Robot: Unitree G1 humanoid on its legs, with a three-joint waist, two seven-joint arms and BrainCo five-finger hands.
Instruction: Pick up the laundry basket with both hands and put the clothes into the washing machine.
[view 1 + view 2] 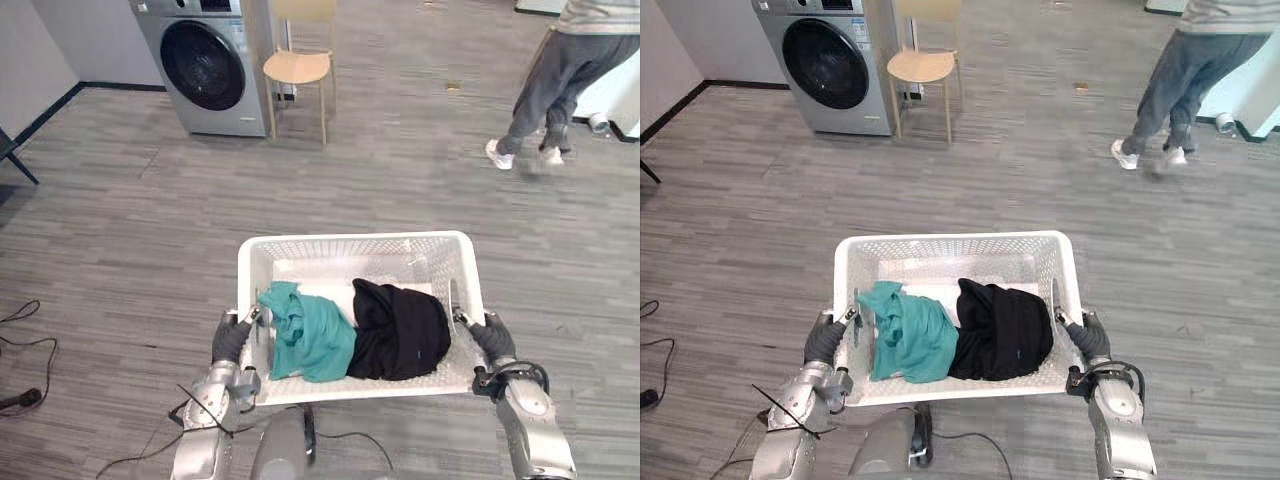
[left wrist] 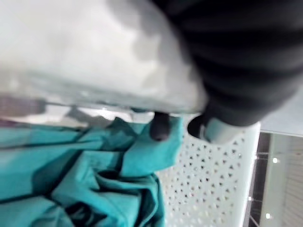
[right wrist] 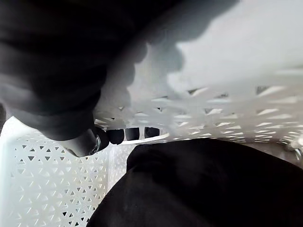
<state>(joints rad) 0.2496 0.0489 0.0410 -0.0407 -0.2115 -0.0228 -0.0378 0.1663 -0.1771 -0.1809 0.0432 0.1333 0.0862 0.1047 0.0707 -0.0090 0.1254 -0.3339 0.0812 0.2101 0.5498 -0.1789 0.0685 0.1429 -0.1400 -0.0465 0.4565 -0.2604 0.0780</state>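
Over grey floor (image 1: 120, 250), basket (image 1: 350, 243), washer (image 1: 205, 65), chair (image 1: 297, 67) (person (image 1: 560, 75) beyond)

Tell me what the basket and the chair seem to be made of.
The basket looks like white moulded plastic: its walls are a lattice of small regular holes. The chair seems pale wood, smooth: seat and legs share one light tan tone, though laminate is possible.

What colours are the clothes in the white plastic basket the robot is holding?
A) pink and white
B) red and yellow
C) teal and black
C: a teal garment lies beside a black garment inside the white perforated plastic laundry basket.
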